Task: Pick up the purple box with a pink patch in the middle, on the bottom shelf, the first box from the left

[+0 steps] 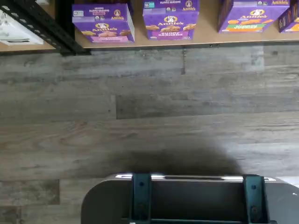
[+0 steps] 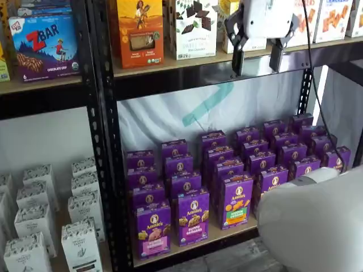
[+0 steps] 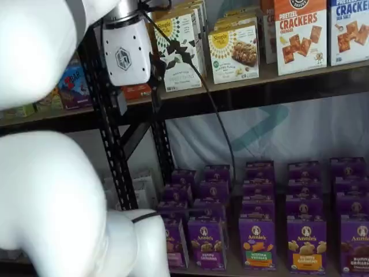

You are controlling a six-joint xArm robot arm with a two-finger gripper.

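Note:
The purple box [image 2: 152,229] with a pink lower panel stands upright at the front left of the bottom shelf [image 2: 199,247]. It also shows in the wrist view [image 1: 103,23], beside the black upright. In a shelf view it is partly hidden behind the arm [image 3: 176,242]. My gripper [image 2: 257,61] hangs high, in front of the upper shelf and well above and to the right of the box. A gap shows between its black fingers [image 2: 238,59], and they are empty. It also shows in a shelf view [image 3: 138,98].
A purple-panel carton [image 2: 193,218] and a green-orange-panel carton [image 2: 236,201] stand beside it, with several rows of purple cartons behind. A black perforated upright [image 2: 105,141] borders the box's left. White cartons [image 2: 51,215] fill the left bay. The white arm link [image 2: 317,221] is in the foreground.

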